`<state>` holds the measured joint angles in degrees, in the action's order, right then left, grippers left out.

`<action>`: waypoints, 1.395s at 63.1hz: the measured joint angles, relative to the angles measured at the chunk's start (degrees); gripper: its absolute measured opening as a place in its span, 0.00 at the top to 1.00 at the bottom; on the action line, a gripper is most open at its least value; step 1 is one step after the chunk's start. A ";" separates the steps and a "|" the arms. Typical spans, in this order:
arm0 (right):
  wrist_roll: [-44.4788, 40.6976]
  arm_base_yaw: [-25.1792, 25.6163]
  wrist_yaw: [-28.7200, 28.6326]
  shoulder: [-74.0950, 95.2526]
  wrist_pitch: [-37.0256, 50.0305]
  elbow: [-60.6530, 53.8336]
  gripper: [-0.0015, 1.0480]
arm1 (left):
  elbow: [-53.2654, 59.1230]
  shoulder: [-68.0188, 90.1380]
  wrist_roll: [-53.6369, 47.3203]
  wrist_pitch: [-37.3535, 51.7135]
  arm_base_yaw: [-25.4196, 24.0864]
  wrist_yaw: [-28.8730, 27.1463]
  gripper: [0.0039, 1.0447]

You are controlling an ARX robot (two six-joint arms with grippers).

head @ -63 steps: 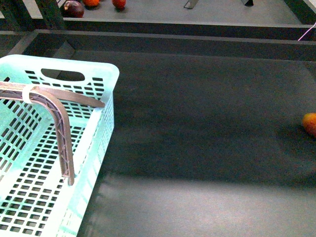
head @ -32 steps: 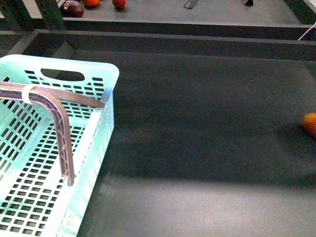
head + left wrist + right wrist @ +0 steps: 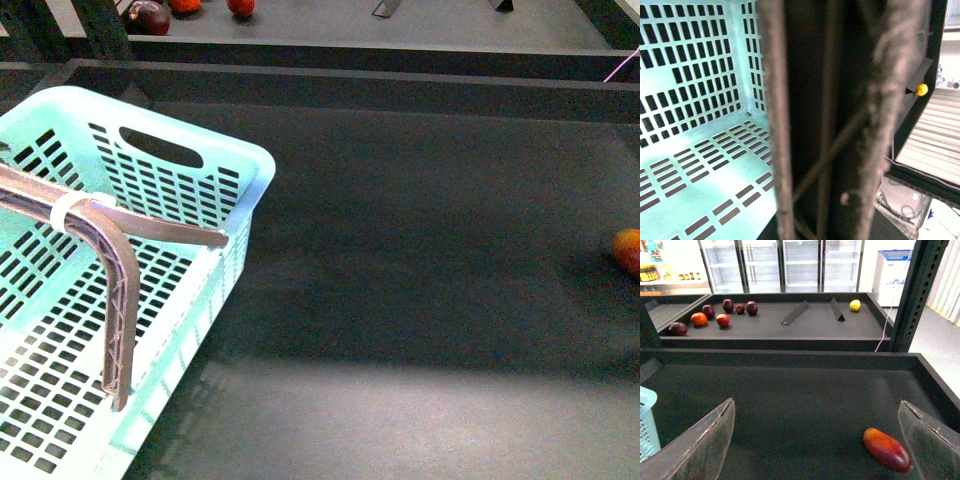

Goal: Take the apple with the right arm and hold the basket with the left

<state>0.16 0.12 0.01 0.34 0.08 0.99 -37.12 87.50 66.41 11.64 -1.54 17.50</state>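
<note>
The pale mint-green basket (image 3: 215,290) stands at the left in the front view, tilted, with its grey-brown handle (image 3: 120,300) raised. In the left wrist view the blurred handle (image 3: 825,125) fills the middle, right up against the camera. My left gripper is shut on it, its fingers hidden behind it. The apple (image 3: 628,250), red with an orange-yellow patch, lies on the dark mat at the far right edge. In the right wrist view the apple (image 3: 887,449) looks stretched. My open right gripper (image 3: 815,450) is above and behind it, and it lies nearer one clear finger (image 3: 932,442).
A raised dark wall (image 3: 380,85) runs across the back of the bin. Behind it a shelf holds a dark purple fruit (image 3: 148,16), an orange fruit (image 3: 184,5) and a red one (image 3: 240,7). A dark post (image 3: 920,290) stands at the bin's far right corner.
The basket has swung and tilted: its far right corner has moved right and its handle now leans more steeply. The apple has stayed put.
</note>
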 joint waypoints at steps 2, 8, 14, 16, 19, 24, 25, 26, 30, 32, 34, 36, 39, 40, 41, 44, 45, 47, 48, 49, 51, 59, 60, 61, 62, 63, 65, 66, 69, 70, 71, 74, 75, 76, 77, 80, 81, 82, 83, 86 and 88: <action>0.00 0.00 0.00 0.00 0.00 0.00 0.09 | -0.59 -0.35 -0.17 -0.57 0.72 0.02 0.94; 0.00 0.00 0.00 0.00 0.00 0.00 0.09 | -3.76 -1.79 -0.46 -3.06 5.16 -0.09 0.94; 0.00 0.00 0.02 0.00 0.00 0.00 0.09 | -6.62 -2.45 -0.48 -4.74 9.86 -0.17 0.94; 0.00 0.00 0.02 0.00 0.00 0.00 0.09 | -7.26 -2.56 -0.46 -5.11 10.95 -0.15 0.94; 0.00 0.00 0.02 0.00 0.00 0.00 0.09 | -8.70 -2.78 -0.35 -5.57 13.64 -0.11 0.94; 0.00 0.00 0.00 0.00 0.02 0.00 0.09 | -10.43 -3.15 0.13 -5.68 17.22 0.04 0.94; 0.00 0.00 0.00 0.00 0.00 0.00 0.09 | -10.91 -3.21 0.31 -5.68 18.14 0.04 0.94; 0.00 0.00 0.00 0.00 0.02 0.00 0.09 | -11.15 -3.23 0.39 -5.70 18.62 0.04 0.94; 0.00 0.00 0.00 0.00 0.00 0.00 0.09 | -12.66 -3.50 1.20 -5.73 21.70 0.00 0.94; 0.00 0.00 0.02 0.00 0.00 0.00 0.09 | -13.27 -3.50 1.55 -6.01 22.95 -0.17 0.94; 0.00 0.00 0.00 0.00 0.00 0.00 0.09 | -13.81 -3.50 1.79 -6.12 24.20 -0.50 0.94; 0.00 0.00 0.00 0.00 0.00 0.00 0.09 | -14.27 -3.50 1.88 -6.14 25.44 -0.66 0.94; 0.00 0.00 0.00 0.00 0.00 0.00 0.09 | -14.84 -3.50 1.90 -6.29 27.04 -1.03 0.94; 0.00 0.00 0.02 0.00 0.00 0.00 0.09 | -15.13 -3.50 1.88 -6.38 27.80 -1.09 0.94; 0.00 0.00 0.00 0.00 0.00 0.00 0.09 | -15.37 -3.50 1.81 -6.49 28.55 -1.22 0.94; 0.00 0.00 0.00 0.00 0.00 0.00 0.09 | -15.78 -3.50 1.77 -6.69 29.92 -1.36 0.94; 0.00 0.00 0.00 0.00 0.00 0.00 0.09 | -15.93 -3.50 1.75 -6.78 30.38 -1.36 0.94; 0.00 0.00 0.00 0.00 0.00 0.00 0.09 | -16.00 -3.50 1.75 -6.80 30.97 -1.20 0.94; 0.00 0.00 0.00 0.00 0.00 0.00 0.09 | -16.00 -3.50 1.75 -6.80 31.21 -1.03 0.94; 0.00 0.00 0.00 0.00 0.02 0.00 0.09 | -16.00 -3.50 1.77 -6.80 31.39 -0.90 0.94; 0.00 0.00 0.02 0.00 0.00 0.00 0.09 | -16.00 -3.50 1.88 -6.80 31.58 -0.66 0.94; 0.00 0.00 0.00 0.00 0.00 0.00 0.09 | -16.00 -3.48 1.90 -6.84 31.69 -0.98 0.94; 0.00 0.00 0.00 0.00 0.00 0.00 0.09 | -16.00 -3.48 1.88 -6.84 31.69 -1.03 0.94; 0.00 0.00 0.02 0.00 0.00 0.00 0.09 | -16.00 -3.48 1.86 -6.84 31.69 -1.18 0.94; 0.00 0.00 0.02 0.00 0.00 0.00 0.09 | -16.00 -3.48 1.84 -6.84 31.67 -1.22 0.94; 0.00 0.00 0.00 0.00 0.00 0.00 0.09 | -16.00 -3.48 1.79 -6.84 31.63 -1.42 0.94; 0.00 0.00 0.00 0.00 0.00 0.00 0.09 | -16.00 -3.48 1.75 -6.84 31.54 -1.51 0.94; 0.00 0.00 0.00 0.00 0.00 0.00 0.09 | -16.00 -3.48 1.73 -6.84 31.52 -1.53 0.94; 0.00 0.00 0.00 0.00 0.02 0.00 0.09 | -16.00 -3.48 1.73 -6.84 31.45 -1.66 0.94; 0.00 0.00 0.00 0.00 0.00 0.00 0.09 | -16.00 -3.48 1.73 -6.84 31.43 -1.68 0.94; 0.00 0.00 0.00 0.00 0.00 0.00 0.09 | -16.00 -3.48 1.73 -6.86 31.43 -1.70 0.94; 0.79 -0.07 0.90 1.16 -2.29 0.68 0.09 | -16.00 -3.48 1.73 -6.86 31.43 -1.68 0.94; 1.62 0.00 1.55 2.64 -6.16 2.23 0.09 | -16.00 -3.48 1.73 -6.88 31.43 -1.66 0.94; 2.12 0.11 1.92 3.78 -8.24 3.02 0.09 | -16.00 -3.48 1.73 -6.88 31.43 -1.64 0.94; 3.34 0.83 2.08 6.32 -12.02 4.70 0.09 | -16.00 -3.48 1.73 -6.88 31.43 -1.62 0.94; 4.17 3.17 1.07 11.63 -18.08 7.28 0.09 | -16.00 -3.48 1.77 -6.88 31.45 -1.60 0.94; 4.35 3.82 0.48 12.74 -19.02 7.63 0.09 | -16.00 -3.48 1.77 -6.88 31.45 -1.62 0.94; 4.44 4.52 -0.07 13.81 -19.63 7.85 0.09 | -16.02 -3.48 1.75 -6.88 31.47 -1.60 0.94; 4.39 5.99 -1.29 15.65 -20.02 7.89 0.09 | -16.04 -3.48 1.68 -6.88 31.54 -1.44 0.94; 3.61 9.38 -3.91 18.93 -19.28 7.69 0.09 | -16.04 -3.48 1.64 -6.88 31.54 -1.16 0.94; 2.51 12.26 -5.95 21.38 -17.73 7.65 0.09 | -16.04 -3.43 1.75 -6.88 31.54 -1.05 0.94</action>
<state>2.68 12.38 -5.93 21.71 -17.65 8.64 -53.17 84.07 68.16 4.75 30.00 16.45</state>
